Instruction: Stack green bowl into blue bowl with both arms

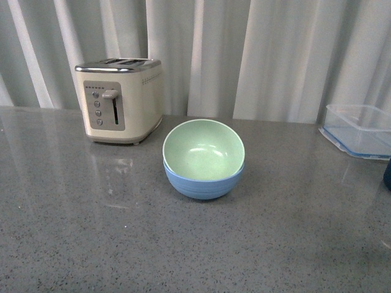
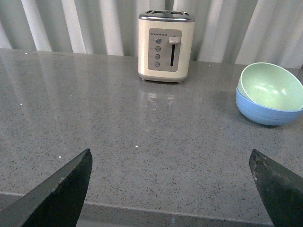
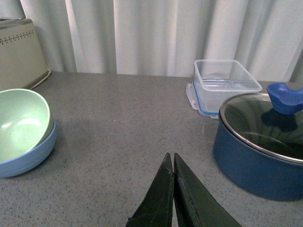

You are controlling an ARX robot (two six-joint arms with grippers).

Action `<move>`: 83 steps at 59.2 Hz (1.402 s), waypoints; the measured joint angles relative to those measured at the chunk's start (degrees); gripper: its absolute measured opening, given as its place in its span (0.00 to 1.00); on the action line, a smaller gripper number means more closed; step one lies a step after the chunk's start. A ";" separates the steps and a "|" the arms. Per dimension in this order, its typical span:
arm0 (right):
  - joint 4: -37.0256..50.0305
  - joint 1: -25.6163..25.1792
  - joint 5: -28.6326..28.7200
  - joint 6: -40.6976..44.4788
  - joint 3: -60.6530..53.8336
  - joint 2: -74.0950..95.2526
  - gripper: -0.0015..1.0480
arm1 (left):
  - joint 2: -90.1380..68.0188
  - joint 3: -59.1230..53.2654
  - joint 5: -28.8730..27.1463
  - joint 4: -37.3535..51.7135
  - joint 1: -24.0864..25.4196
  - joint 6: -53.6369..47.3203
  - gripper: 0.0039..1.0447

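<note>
Mint green bowl (image 1: 203,149) nested, tilted, in ridged blue bowl (image 1: 203,185). Left tool (image 2: 173,189) released; right tool (image 3: 172,189) clenched, empty.

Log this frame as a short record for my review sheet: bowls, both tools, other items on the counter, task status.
green bowl: nested inside the blue bowl, sitting tilted rather than level
blue bowl: upright on the grey counter, beside the toaster
left tool: open, empty, low over bare counter, apart from the bowls
right tool: shut, empty, between the bowls and the pot
other items: cream toaster; clear container; blue pot with glass lid
task status: stack looks done, neither tool touching it
</note>
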State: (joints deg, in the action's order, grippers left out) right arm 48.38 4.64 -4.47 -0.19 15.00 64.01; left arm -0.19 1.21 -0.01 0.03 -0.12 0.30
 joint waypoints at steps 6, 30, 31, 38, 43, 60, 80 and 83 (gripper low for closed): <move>-0.72 -2.12 3.04 0.00 -3.39 -4.22 0.01 | 0.00 0.00 0.00 0.00 0.00 -0.02 0.94; -8.02 -4.50 4.28 0.00 -10.62 -18.53 0.01 | 0.00 0.00 0.00 0.00 0.00 0.00 0.94; -8.50 -4.50 4.35 0.00 -10.80 -19.26 0.01 | 0.00 0.00 0.00 0.00 0.00 0.00 0.94; -7.67 -4.50 4.35 0.00 -12.92 -21.49 0.01 | 0.00 0.00 0.00 0.00 0.00 0.00 0.94; -8.85 -4.50 4.35 0.02 -14.25 -23.08 0.01 | 0.00 0.00 0.00 0.00 0.00 0.00 0.94; -18.97 -4.50 4.35 0.00 -14.71 -34.21 0.01 | 0.00 0.00 0.00 0.00 0.00 0.00 0.94; -29.70 -4.50 4.37 0.02 -14.71 -45.48 0.01 | 0.00 0.00 0.00 0.00 0.00 0.00 0.94; -30.80 -4.50 4.37 0.00 -14.71 -46.58 0.01 | 0.00 0.00 0.00 0.00 0.00 0.00 0.94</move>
State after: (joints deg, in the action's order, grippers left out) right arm 17.58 0.14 -0.10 -0.19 0.30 17.43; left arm -0.19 1.21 -0.01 0.03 -0.12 0.30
